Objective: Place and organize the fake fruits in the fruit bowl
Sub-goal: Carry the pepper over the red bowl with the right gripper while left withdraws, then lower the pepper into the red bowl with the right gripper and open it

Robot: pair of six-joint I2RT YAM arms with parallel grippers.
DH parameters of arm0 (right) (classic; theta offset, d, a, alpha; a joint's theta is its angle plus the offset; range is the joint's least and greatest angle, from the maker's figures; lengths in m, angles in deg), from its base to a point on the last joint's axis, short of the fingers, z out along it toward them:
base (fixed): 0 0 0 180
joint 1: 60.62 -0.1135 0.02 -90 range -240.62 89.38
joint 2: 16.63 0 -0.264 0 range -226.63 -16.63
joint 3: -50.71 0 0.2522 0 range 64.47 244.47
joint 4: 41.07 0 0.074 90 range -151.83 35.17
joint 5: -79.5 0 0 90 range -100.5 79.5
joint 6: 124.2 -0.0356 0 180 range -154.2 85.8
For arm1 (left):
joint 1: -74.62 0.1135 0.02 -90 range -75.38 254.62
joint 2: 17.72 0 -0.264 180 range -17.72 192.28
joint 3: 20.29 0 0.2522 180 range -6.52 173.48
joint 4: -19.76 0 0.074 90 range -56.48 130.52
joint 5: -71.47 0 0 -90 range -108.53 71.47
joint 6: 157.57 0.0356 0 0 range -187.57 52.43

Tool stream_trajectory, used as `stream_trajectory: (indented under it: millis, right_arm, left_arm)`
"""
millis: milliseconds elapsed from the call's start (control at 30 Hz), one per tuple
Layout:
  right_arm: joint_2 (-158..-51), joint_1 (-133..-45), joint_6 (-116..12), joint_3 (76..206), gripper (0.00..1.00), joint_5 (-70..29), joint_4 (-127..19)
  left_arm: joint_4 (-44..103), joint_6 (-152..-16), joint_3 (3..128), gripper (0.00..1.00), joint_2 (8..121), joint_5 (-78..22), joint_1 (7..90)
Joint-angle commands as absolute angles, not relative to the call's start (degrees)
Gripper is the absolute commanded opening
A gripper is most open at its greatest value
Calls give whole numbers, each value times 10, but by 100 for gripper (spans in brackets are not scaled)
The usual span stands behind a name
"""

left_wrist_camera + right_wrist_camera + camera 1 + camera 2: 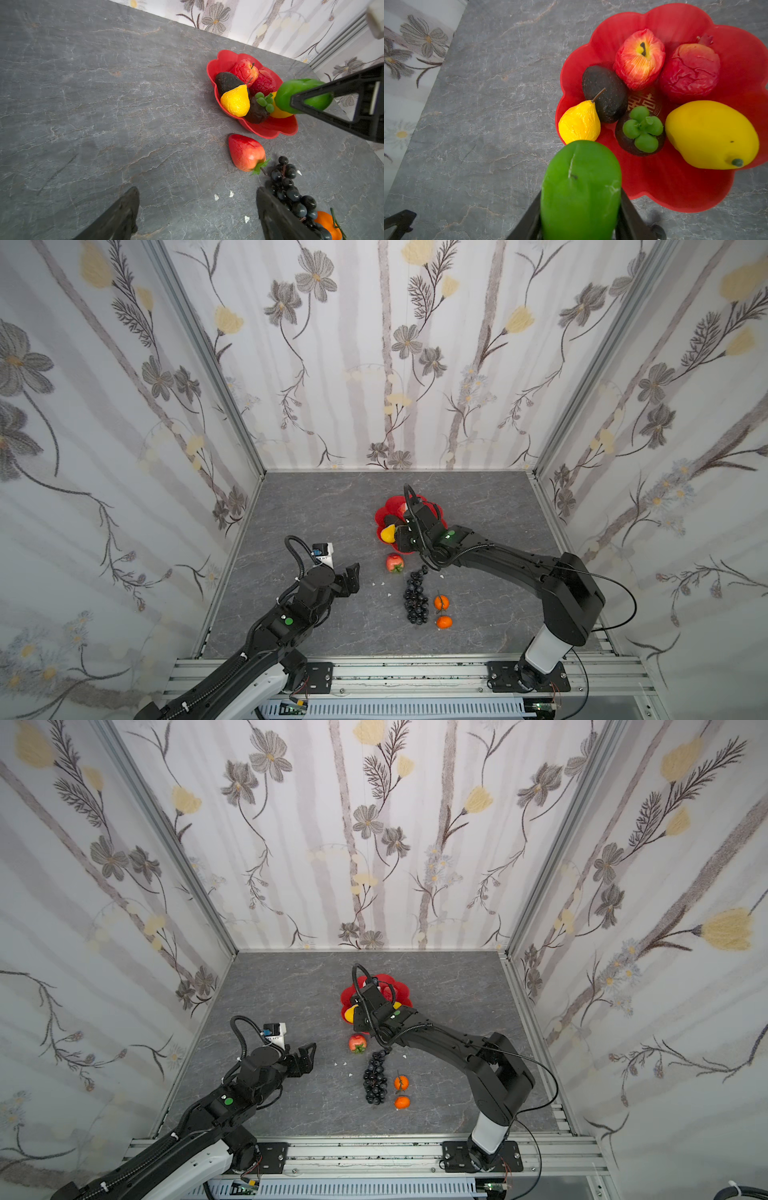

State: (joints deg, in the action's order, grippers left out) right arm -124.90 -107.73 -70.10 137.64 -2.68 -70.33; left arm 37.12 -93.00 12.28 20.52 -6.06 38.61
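Two oranges (441, 602) lie nearest on the table (291, 531), just beside a black grape bunch (417, 597). A red strawberry (395, 563) lies past the bunch's far tip. The left arm stretches low from the near-left corner, and the left gripper (197, 189) is spread wide and empty above bare table. The right arm rises from the near rail, bends and reaches leftward with its wrist tipped down. The right gripper (580, 195) pinches a green fruit (581, 178) at the red bowl (675, 187), at its edge by the yellow pear (579, 124). An apple (639, 58) and a lemon (712, 135) lie inside.
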Motion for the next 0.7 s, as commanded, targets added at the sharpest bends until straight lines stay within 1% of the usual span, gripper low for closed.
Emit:
stream_trajectory:
  millis: [0,267,667]
  right_arm:
    - [-1270,-1075,-720,1403,37,-43,-743]
    - [-1310,-1063,-746,1440,37,-46,-781]
    - [-1359,-1057,-757,1487,38,-51,-820]
  left_arm:
    - [342,-909,121,89,198,-44,387]
    - [345,-907,116,90,183,-31,387]
    - [338,-906,115,90,198,-31,387]
